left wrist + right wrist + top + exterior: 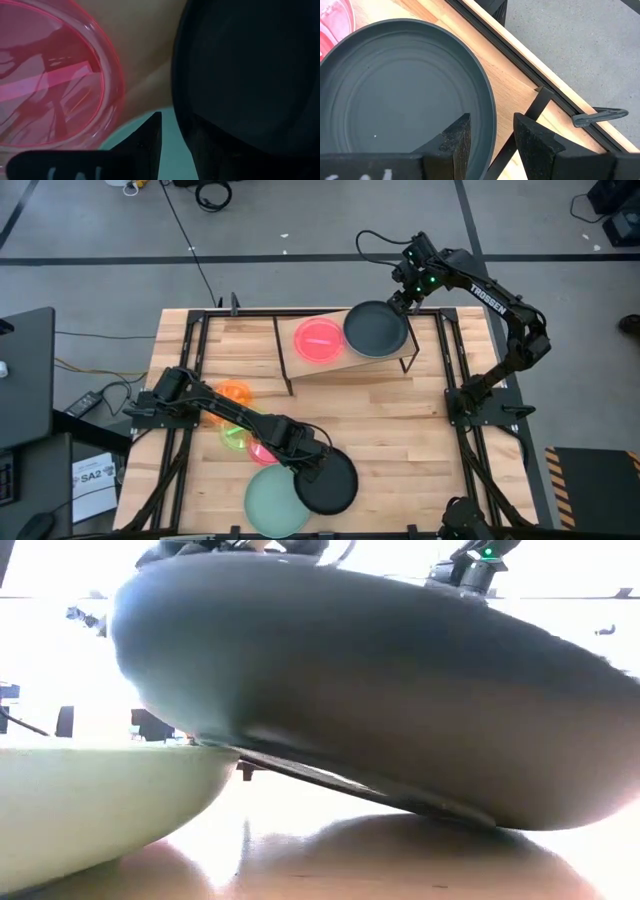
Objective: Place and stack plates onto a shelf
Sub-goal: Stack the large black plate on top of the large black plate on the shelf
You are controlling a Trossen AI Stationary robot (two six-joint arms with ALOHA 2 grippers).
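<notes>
The slanted wooden shelf (330, 365) stands at the table's far side with a red plate (318, 338) lying on it. A black plate (376, 328) lies on the shelf's right part. My right gripper (405, 302) is open, one finger inside this plate's far rim (492, 125) and one outside it, with gaps. My left gripper (312, 470) is part open around the rim of a second black plate (330, 483) near the front edge; this plate overlaps the mint-green plate (272, 502). Orange (235, 392), neon-green (234, 435) and pink (262, 451) plates lie on the table by the left arm. My left gripper straddles the front black plate's rim (181, 117) on its left side, one finger (150, 137) outside the rim and one (210, 150) over the plate's inside. The plate is tilted: its raised side is over the mint-green plate (90, 800), its lower edge (460, 815) on the table.
The shelf's thin black legs (530, 115) and the table's black frame bars (450, 360) stand close to my right gripper. The pink plate (50, 75) lies right beside my left gripper. Bare tabletop lies between the shelf and the front plates.
</notes>
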